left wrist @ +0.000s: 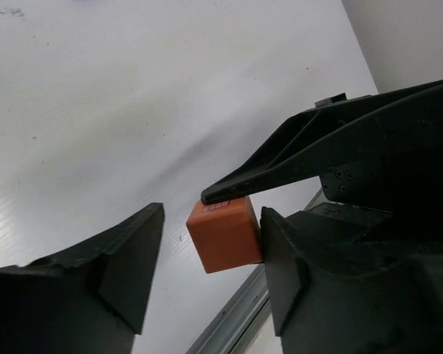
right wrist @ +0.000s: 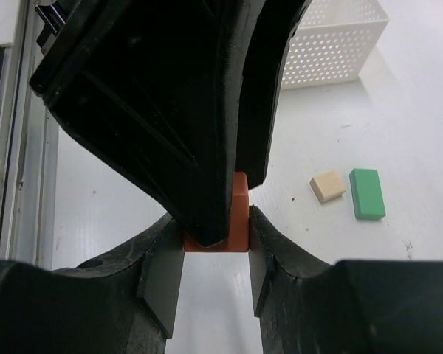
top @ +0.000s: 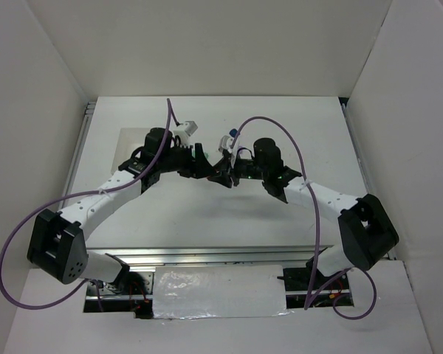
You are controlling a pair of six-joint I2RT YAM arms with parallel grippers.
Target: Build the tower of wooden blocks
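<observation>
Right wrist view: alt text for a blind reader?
The right gripper clamps an orange block in its jaws, with the left gripper straddling it from the top. A beige block, a green block and a white basket sit beyond.

Top view high, behind the arms, downward over the table [top: 207, 217]; both wrist views close-up on the same orange block [left wrist: 223, 234].

Matt orange block [right wrist: 240, 214], seemingly painted wood; smooth white table [left wrist: 133, 96].

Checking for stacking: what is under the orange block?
No other cube shows beneath the orange block, clamped in the right gripper; only white table around it. A finger of the left gripper hides its upper left part. Its underside is unseen.
</observation>
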